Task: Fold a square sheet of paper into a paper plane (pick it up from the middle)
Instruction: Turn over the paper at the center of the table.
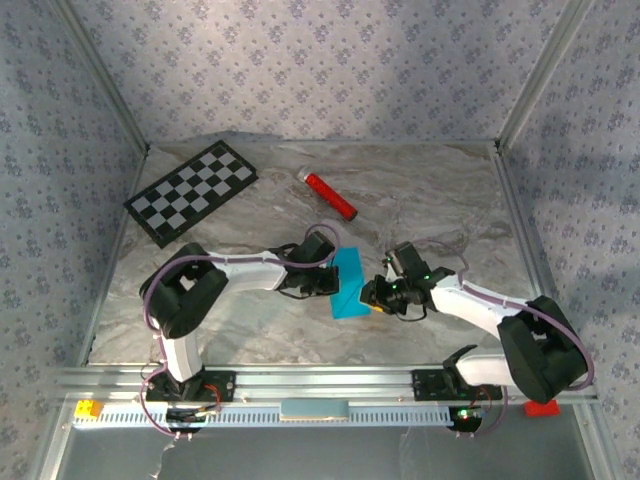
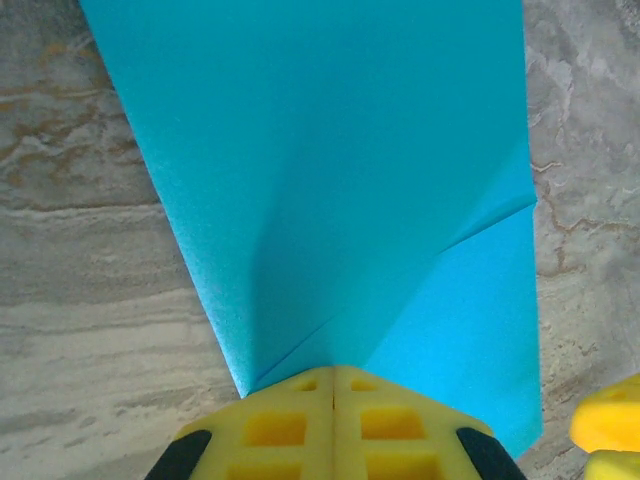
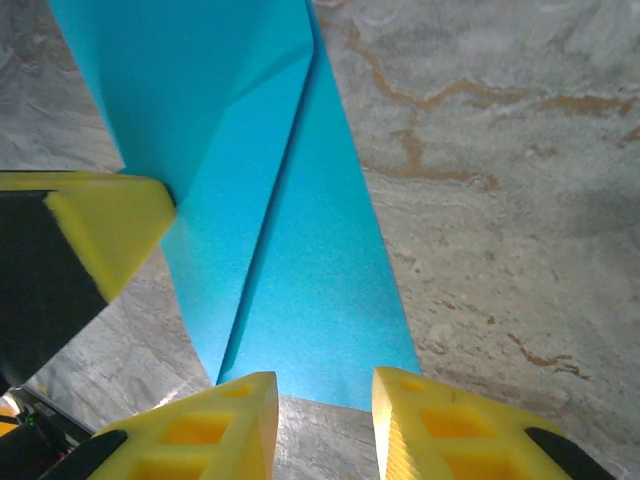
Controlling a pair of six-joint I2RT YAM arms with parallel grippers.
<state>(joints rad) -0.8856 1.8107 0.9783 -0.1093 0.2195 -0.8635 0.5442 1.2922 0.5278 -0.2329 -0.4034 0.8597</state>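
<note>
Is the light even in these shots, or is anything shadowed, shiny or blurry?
Top external view: soft, even light, only faint shadows on the grey marbled table. Left wrist view: the thin cyan-blue paper sheet is sharp, softly shaded along its raised fold. Right wrist view: a small glare patch on the table.

The left end effector (image 2: pixel 333 385) is closed. Its two yellow fingers (image 2: pixel 280 425) are pressed together along one seam, pinching the left edge of the sheet of paper (image 2: pixel 330 180). The right end effector (image 3: pixel 325 388) has its yellow fingers parted with a clear gap between them and grips nothing. The left fingertip sits ahead and to the left of the right end effector. Both forearms reach inward from bent elbows, and the wrists nearly face each other.
</note>
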